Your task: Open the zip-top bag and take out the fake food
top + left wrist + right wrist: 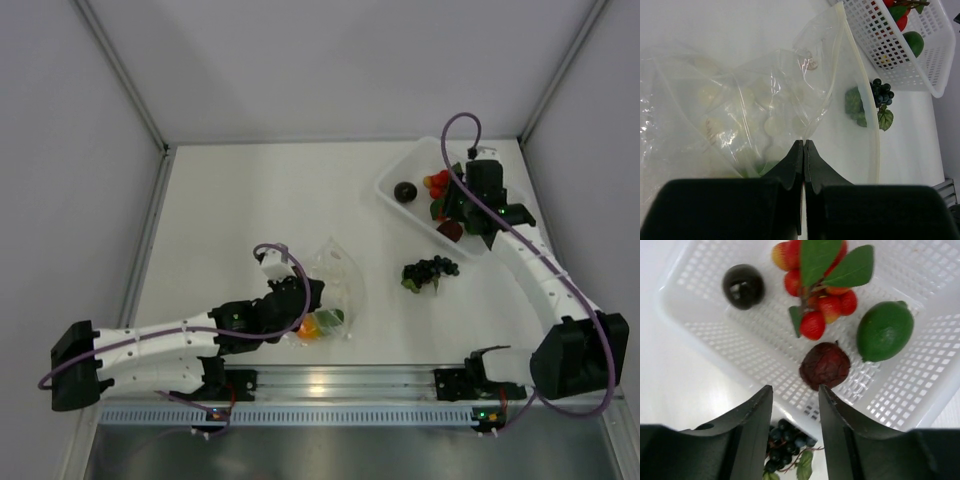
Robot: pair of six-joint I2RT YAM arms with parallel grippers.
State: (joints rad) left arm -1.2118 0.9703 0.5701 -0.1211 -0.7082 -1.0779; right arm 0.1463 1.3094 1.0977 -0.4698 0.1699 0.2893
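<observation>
At the near left of the white table (260, 190) a small, clear, crinkly zip-top bag (755, 100) lies slumped, its zip strip curving along one side. The left gripper (804, 146) is pinched closed on a fold of its film. Through the plastic an orange round piece (309, 327) and a green round piece (332, 316) show at the bag's near end, just beside that gripper. A bunch of dark blue plastic grapes with green leaves (430, 271) sits on the bare table between the bag and a white perforated plastic basket (890, 405) at the far right. The right gripper (794, 392) hangs over the basket's near edge with its jaws apart and nothing between them. In the basket lie a glossy black round fruit (742, 286), a cluster of red berries with green leaves (812, 322), a green lime-shaped fruit (885, 331) and a wrinkled dark maroon fruit (825, 366). The maroon fruit is the one nearest the open claw.
</observation>
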